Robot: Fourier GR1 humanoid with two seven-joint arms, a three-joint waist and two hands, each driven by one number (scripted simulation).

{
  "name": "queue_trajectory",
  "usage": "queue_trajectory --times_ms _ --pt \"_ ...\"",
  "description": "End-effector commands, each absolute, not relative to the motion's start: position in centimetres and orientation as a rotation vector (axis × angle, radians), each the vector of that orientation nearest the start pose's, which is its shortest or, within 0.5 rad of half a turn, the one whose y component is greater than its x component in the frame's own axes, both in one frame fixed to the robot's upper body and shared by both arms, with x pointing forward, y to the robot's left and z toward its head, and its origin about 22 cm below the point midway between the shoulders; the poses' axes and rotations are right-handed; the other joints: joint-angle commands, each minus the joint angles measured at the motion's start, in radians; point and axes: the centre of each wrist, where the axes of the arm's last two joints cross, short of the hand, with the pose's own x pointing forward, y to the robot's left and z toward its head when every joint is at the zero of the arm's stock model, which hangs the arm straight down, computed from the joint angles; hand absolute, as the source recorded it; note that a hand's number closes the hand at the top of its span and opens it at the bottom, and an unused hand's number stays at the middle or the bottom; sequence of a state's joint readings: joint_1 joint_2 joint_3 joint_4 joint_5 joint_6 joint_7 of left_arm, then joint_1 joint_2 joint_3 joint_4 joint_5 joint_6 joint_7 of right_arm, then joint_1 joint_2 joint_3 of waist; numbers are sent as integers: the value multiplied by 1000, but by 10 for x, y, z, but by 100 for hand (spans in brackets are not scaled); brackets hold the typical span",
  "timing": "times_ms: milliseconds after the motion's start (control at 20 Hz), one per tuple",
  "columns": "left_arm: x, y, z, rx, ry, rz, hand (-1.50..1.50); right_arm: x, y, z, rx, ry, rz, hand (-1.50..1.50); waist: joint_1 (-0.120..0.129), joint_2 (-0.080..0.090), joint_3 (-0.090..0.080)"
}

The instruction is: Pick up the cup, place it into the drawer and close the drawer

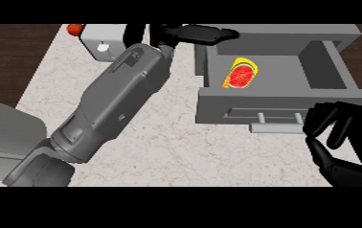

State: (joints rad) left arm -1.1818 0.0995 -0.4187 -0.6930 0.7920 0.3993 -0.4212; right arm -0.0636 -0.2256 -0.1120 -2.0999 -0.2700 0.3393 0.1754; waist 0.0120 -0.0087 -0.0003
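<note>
Marble counter (pixel 163 141) fills your view, with dark wood at the far left. One grey drawer (pixel 272 112) stands pulled open, and one cup (pixel 241 74), yellow with a red watermelon print, lies inside near its left wall. Your left hand (pixel 201 34) stretches past the drawer's back left corner, fingers straight, holding nothing. Your right hand (pixel 332 131) sits by the one handle (pixel 277 119), fingers curled, empty. One grey box (pixel 106 40) sits far left.

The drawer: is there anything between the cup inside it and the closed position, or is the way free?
The cup already lies inside the open drawer, below the walls. Nothing visible blocks the drawer. The right hand is at its front by the handle; the left hand hovers over the back edge.
</note>
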Motion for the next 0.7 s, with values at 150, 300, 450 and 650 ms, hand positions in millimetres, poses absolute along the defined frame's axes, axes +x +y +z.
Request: queue_trajectory --times_ms 150,300,450,650 --pt "400 102 124 -296 -1910 112 -150 207 -273 157 70 -1905 598 150 25 -4 0" --pt "384 142 120 -276 -1899 111 -150 209 -282 154 28 -1875 616 150 32 -6 0" --pt "369 174 125 -255 -1896 122 -150 205 -267 132 -3 -1839 622 150 20 -2 1" --pt "352 209 111 -264 -1889 158 -150 229 -240 127 -63 -1840 668 150 11 7 0"
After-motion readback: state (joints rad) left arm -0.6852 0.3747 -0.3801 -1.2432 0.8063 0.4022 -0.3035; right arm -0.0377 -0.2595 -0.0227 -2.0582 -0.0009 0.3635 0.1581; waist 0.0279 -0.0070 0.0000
